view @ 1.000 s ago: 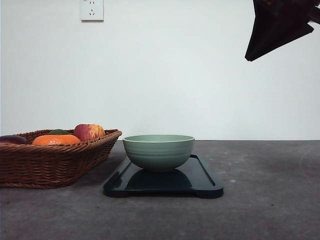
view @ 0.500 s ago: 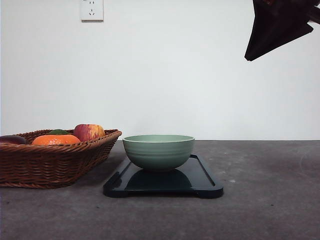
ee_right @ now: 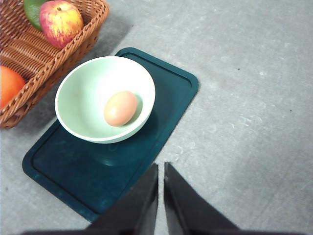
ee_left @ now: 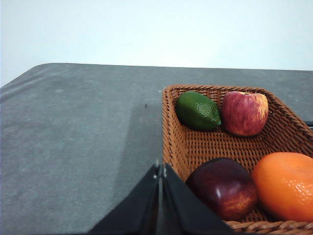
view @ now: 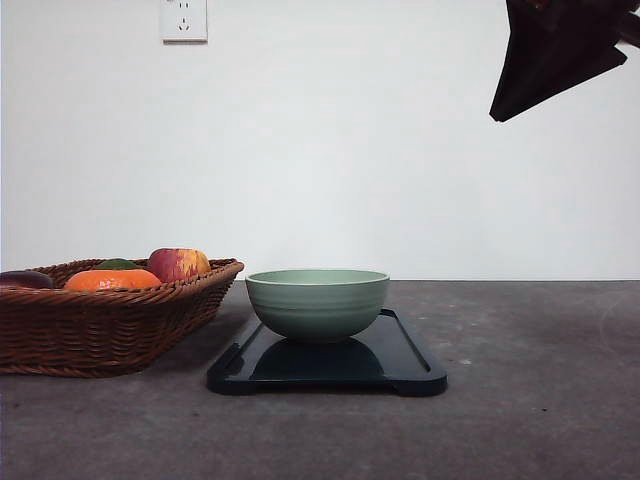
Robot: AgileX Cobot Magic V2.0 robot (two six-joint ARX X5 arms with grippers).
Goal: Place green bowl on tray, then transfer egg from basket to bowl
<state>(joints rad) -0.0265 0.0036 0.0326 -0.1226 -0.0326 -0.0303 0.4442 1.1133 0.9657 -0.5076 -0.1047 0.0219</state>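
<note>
The green bowl (view: 317,303) stands on the dark tray (view: 405,362) at the table's middle. In the right wrist view the bowl (ee_right: 88,88) holds the pinkish-tan egg (ee_right: 120,108), and the tray (ee_right: 166,98) lies under it. The wicker basket (view: 95,330) sits at the left; the left wrist view looks into the basket (ee_left: 205,147). My left gripper (ee_left: 160,171) is shut, held beside the basket's near rim with nothing in it. My right gripper (ee_right: 161,169) is shut and empty, high above the tray's near edge; its dark body (view: 555,55) hangs at the upper right.
The basket holds a red-yellow apple (ee_left: 244,112), a green fruit (ee_left: 197,110), a dark red fruit (ee_left: 222,187) and an orange (ee_left: 283,185). A wall socket (view: 184,20) is on the white wall. Bare grey table (view: 540,400) lies right of the tray.
</note>
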